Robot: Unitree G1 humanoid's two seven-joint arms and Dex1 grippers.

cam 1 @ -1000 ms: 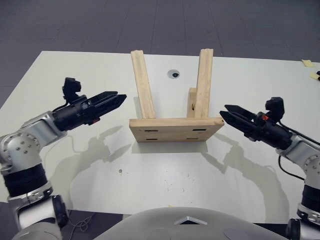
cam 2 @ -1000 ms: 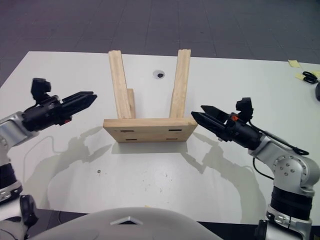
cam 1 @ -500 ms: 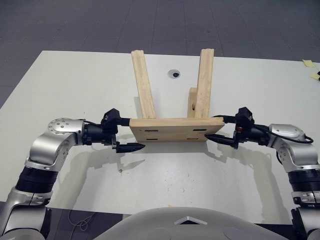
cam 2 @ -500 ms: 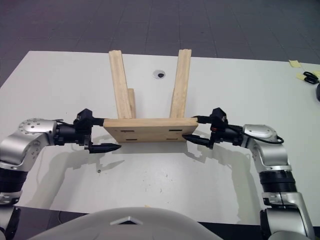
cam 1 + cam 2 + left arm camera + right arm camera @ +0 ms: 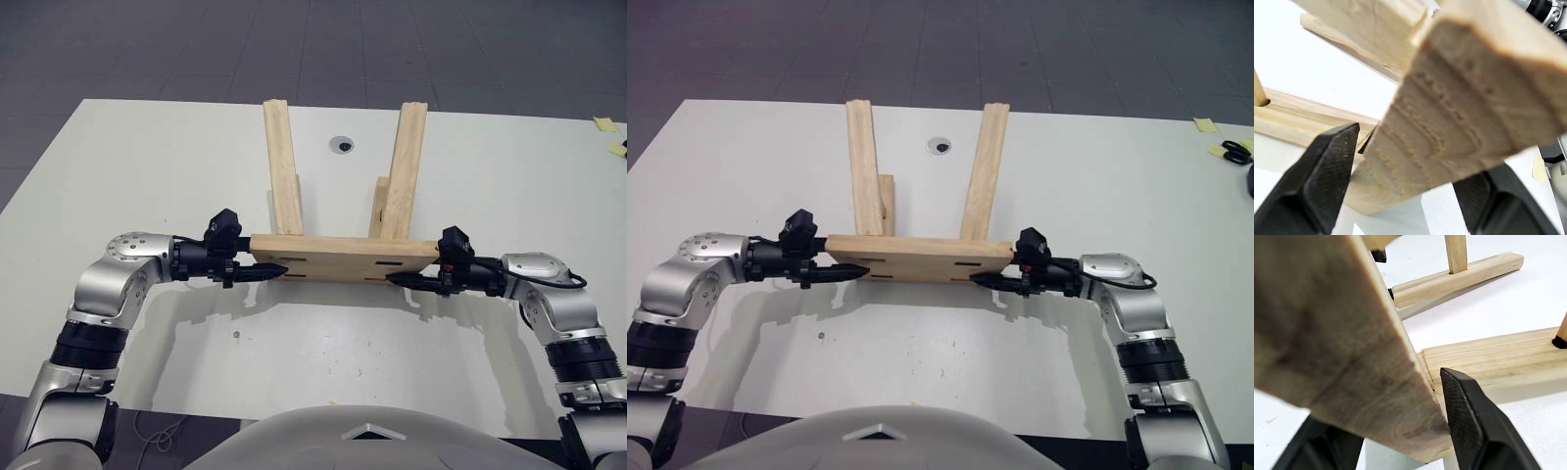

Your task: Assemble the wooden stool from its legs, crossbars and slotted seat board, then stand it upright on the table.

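The wooden stool lies on its side on the white table [image 5: 137, 176], its legs [image 5: 284, 166] [image 5: 404, 166] pointing away from me. The slotted seat board [image 5: 343, 259] faces me, with a crossbar [image 5: 379, 201] behind it between the legs. My left gripper [image 5: 257, 266] is shut on the board's left end. My right gripper [image 5: 407, 278] is shut on the right end. In the left wrist view the black fingers [image 5: 1327, 171] sit on either side of the board's end grain [image 5: 1464, 98]. The right wrist view shows its fingers [image 5: 1469, 416] clamping the board [image 5: 1342, 342].
A round cable hole [image 5: 341, 145] sits in the table behind the stool. Yellow notes [image 5: 603, 123] and scissors [image 5: 1234, 149] lie at the far right edge. The tabletop spreads bare to both sides and in front of the stool.
Both arms came in from the sides and closed on the ends of the seat board. The board and the legs have since shifted only slightly.
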